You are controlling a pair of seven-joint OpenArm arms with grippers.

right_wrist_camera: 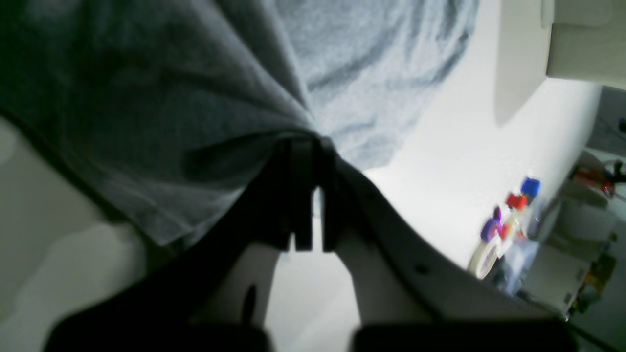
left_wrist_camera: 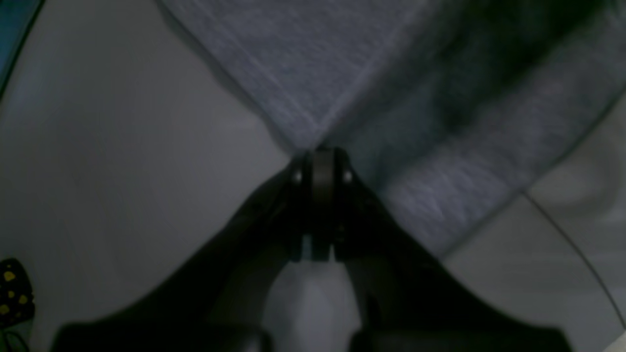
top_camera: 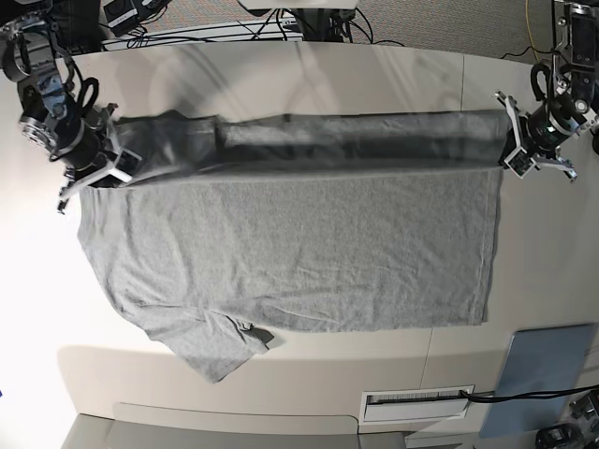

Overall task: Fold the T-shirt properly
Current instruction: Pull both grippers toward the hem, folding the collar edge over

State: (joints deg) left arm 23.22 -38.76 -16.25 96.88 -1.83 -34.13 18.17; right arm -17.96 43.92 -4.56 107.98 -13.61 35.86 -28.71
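Observation:
The heather-grey T-shirt [top_camera: 299, 243] lies spread across the white table [top_camera: 281, 75], plain side up, with one sleeve [top_camera: 220, 351] at the front left. Its far edge is lifted and stretched in a blurred band between both grippers. My left gripper [top_camera: 510, 140] at the right is shut on a corner of the shirt; the left wrist view shows the fingertips [left_wrist_camera: 320, 151] pinching the cloth [left_wrist_camera: 313, 73]. My right gripper [top_camera: 117, 159] at the left is shut on the other end; the right wrist view [right_wrist_camera: 308, 142] shows cloth [right_wrist_camera: 161, 112] draped over it.
A blue-grey pad [top_camera: 543, 374] and a white vented box [top_camera: 416, 404] lie at the table's front right. Cables [top_camera: 234, 23] run along the far edge. The right wrist view shows a tape roll [right_wrist_camera: 484, 256], small coloured items and a white box [right_wrist_camera: 582, 39].

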